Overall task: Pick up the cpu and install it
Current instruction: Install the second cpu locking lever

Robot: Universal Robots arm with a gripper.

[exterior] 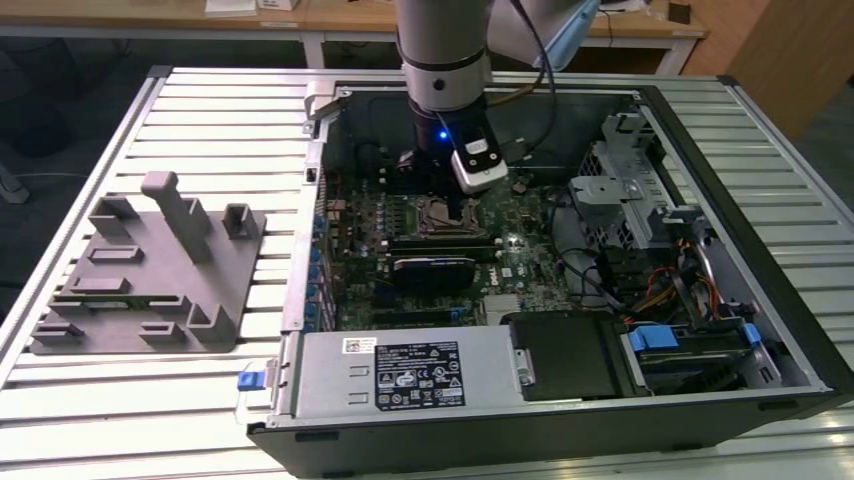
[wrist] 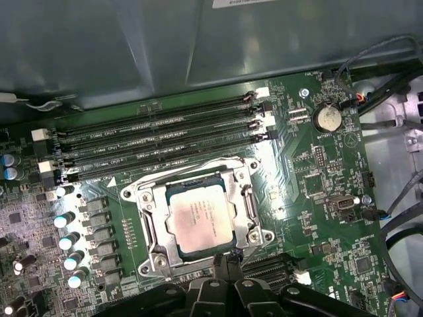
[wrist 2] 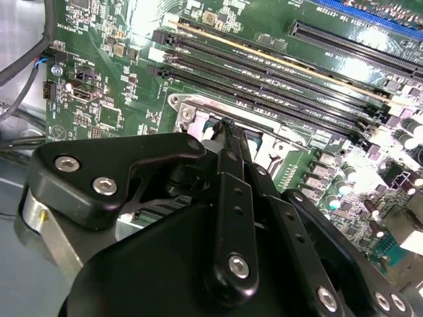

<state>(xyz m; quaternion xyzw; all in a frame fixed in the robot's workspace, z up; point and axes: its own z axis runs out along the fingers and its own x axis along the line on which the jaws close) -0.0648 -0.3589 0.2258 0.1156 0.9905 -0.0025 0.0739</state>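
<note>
The cpu (wrist: 200, 222) sits flat in its socket (wrist: 198, 221) on the green motherboard (wrist: 310, 178), silvery metal top up, square and slightly skewed against the steel socket frame around it. There is faint print on its lid, too small to read. Black memory slots (wrist: 165, 148) run in parallel rows just beside the socket. The pincer (wrist: 221, 264) hangs right at the socket's edge, its slim black fingers (wrist 2: 228, 142) drawn together with nothing between them. In the exterior view the arm (exterior: 441, 60) reaches down into the open computer case (exterior: 747, 370), which lies on the slatted metal bench (exterior: 200, 400); a grey plastic tray (exterior: 147, 275) with upright posts stands well apart on that view's left.
</note>
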